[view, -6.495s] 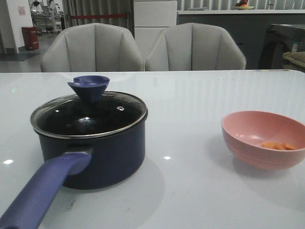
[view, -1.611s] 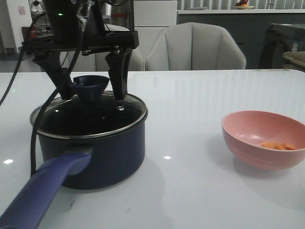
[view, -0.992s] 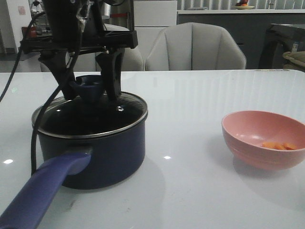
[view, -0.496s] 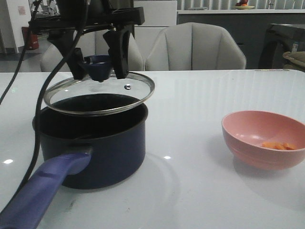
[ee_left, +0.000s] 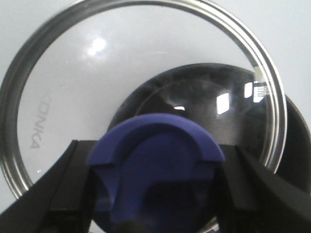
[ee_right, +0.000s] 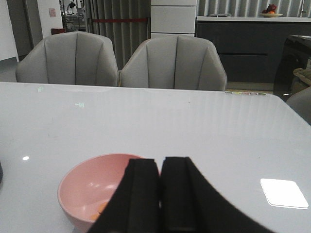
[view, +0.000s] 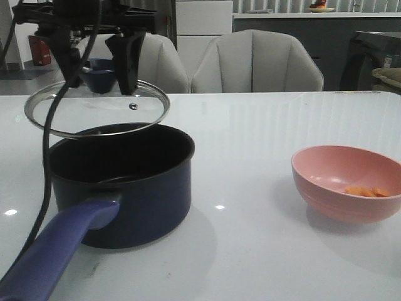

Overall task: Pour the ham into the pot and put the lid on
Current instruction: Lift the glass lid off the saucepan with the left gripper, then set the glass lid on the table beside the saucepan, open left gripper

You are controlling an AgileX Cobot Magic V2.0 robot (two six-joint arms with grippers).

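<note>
Ham (view: pixel 366 190) in pink bowl (view: pixel 332 172); pot (view: pixel 125 182) uncovered.

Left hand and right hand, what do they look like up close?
The left hand is matte black, with two tapering fingers under a flat crossbar and black cables hanging alongside. The right hand shows two broad black fingers with squared tips.

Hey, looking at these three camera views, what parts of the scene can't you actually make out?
- Pot floor: front view, the near wall hides it; left wrist view, the knob blocks much of it.
- Handle end: cut off by the front view's lower edge.
- Ham count: front view, too small and partly behind the bowl rim; right wrist view, the right claw covers most.
- Left claw: arm above cut off by the top edge.
</note>
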